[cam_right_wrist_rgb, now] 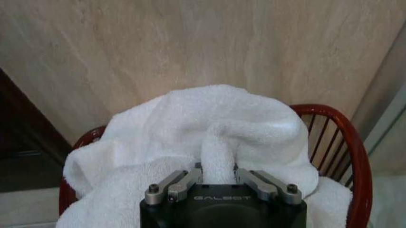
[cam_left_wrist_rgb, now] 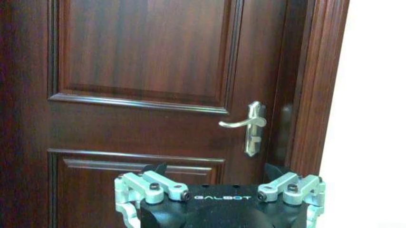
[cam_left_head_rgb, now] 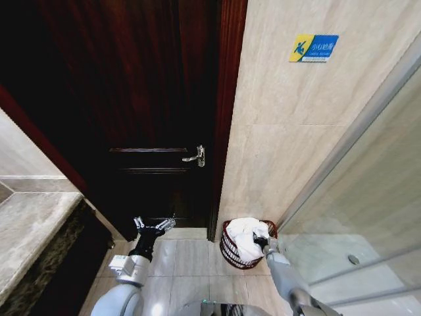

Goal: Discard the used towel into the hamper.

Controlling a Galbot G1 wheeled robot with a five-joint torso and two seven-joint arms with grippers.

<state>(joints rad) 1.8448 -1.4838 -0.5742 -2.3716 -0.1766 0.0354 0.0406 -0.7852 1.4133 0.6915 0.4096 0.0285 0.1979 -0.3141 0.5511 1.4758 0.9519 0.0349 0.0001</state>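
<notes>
the right gripper point(cam_right_wrist_rgb: 217, 176), low centre of frame, pinched a fold of the soft, light towel point(cam_right_wrist_rgb: 209, 128) over the hamper point(cam_right_wrist_rgb: 355, 156), while the left gripper point(cam_left_head_rgb: 155, 226) idled spread.

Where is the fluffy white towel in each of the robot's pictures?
Head view: the white terry towel lies heaped in the round reddish-brown slatted hamper, low, right of centre, at the right pincer.
Left wrist view: not in it.
Right wrist view: it spreads across the middle, pinched by the pincer.
Shared landmark: the hamper's red rim.
</notes>
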